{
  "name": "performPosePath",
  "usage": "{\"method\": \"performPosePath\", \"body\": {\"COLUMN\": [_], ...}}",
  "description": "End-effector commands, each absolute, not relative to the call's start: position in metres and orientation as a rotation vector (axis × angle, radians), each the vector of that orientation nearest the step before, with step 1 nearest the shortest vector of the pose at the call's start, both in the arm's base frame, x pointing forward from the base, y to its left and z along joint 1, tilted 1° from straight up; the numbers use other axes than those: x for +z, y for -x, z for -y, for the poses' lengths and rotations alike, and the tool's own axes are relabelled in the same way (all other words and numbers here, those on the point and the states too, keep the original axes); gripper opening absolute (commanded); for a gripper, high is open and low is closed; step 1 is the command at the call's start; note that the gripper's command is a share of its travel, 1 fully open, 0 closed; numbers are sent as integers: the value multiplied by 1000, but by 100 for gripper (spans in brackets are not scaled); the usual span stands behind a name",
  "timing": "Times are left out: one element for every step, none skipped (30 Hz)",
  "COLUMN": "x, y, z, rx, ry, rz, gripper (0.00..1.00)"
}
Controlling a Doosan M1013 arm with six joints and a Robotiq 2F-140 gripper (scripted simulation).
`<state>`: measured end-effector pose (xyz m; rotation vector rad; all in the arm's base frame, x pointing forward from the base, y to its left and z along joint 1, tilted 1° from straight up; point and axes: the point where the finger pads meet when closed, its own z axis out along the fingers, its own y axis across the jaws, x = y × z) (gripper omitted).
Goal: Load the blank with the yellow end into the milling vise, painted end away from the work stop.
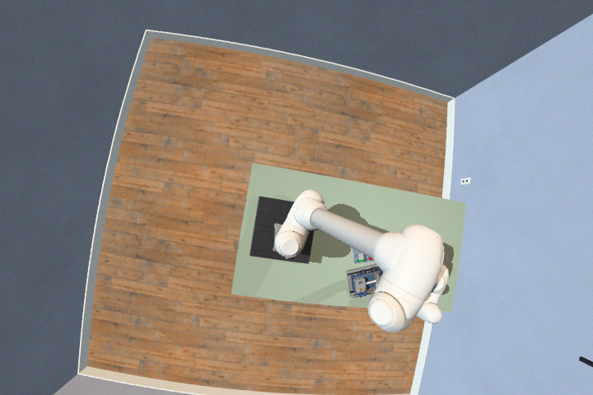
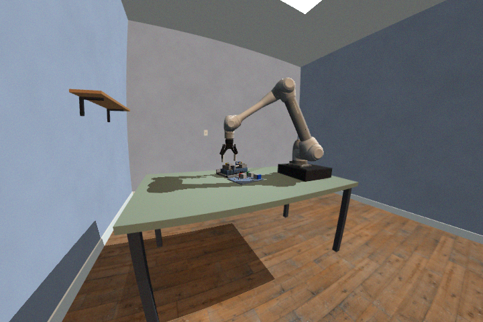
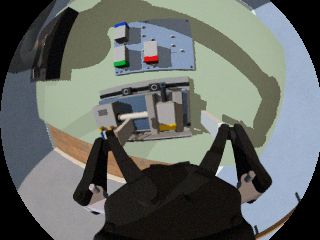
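Above the grey-and-blue milling vise (image 1: pixel 352 285) (image 2: pixel 237 171) (image 3: pixel 109 110), the black two-finger gripper (image 2: pixel 229 145) (image 3: pixel 166 120) hangs with its fingers wide apart, gripping nothing. Between the vise's jaws sits the grey blank with the yellow end (image 3: pixel 166 115), yellow end away from the infeed plate, though its exact seating is hard to judge. Beyond, the pale blue infeed plate (image 2: pixel 243 182) (image 3: pixel 174 59) bears three grey blanks, their ends blue (image 3: pixel 121 25), green (image 3: pixel 121 64) and red (image 3: pixel 151 59).

we note a sage-green desk (image 1: pixel 399 200) (image 2: pixel 219 201) (image 3: pixel 210 85) on dark legs, over brown plank floor (image 1: pixel 259 116) (image 2: pixel 394 227). pale blue wall (image 1: pixel 530 209) (image 2: pixel 51 133), with wooden shelf (image 2: pixel 97 93) on black brackets; slate wall (image 1: pixel 35 186) (image 2: pixel 402 125) opposite; greyish wall (image 2: pixel 211 87) between, small outlet plate (image 2: pixel 205 133). bright white ceiling panel (image 2: pixel 303 5) overhead; shadow under desk.
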<state>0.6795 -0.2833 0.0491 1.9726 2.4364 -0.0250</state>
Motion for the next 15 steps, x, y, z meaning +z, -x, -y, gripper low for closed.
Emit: {"method": "performPosePath", "body": {"x": [50, 50, 50, 50, 51, 51, 51, 51, 51, 51, 51, 52, 52, 52, 52], "y": [-680, -680, -680, -680, -680, -680, -680, -680, -680, -680, -680, -680, -680, -680, -680], "z": [283, 283, 283, 283, 283, 283, 283, 283, 283, 283, 283, 283, 283, 283, 283], "rx": [-25, -25, -25, -25, -25, -25, -25, -25, -25, -25, -25, -25, -25, -25, -25], "ry": [-1973, -1973, -1973, -1973, -1973, -1973, -1973, -1973, -1973, -1973, -1973, -1973, -1973, -1973, -1973], "rz": [-2436, -2436, -2436, -2436, -2436, -2436, -2436, -2436, -2436, -2436, -2436, -2436, -2436, -2436, -2436], "gripper": [100, 100, 100, 100, 100, 100, 100, 100, 100, 100, 100, 100, 100, 100, 100]}}
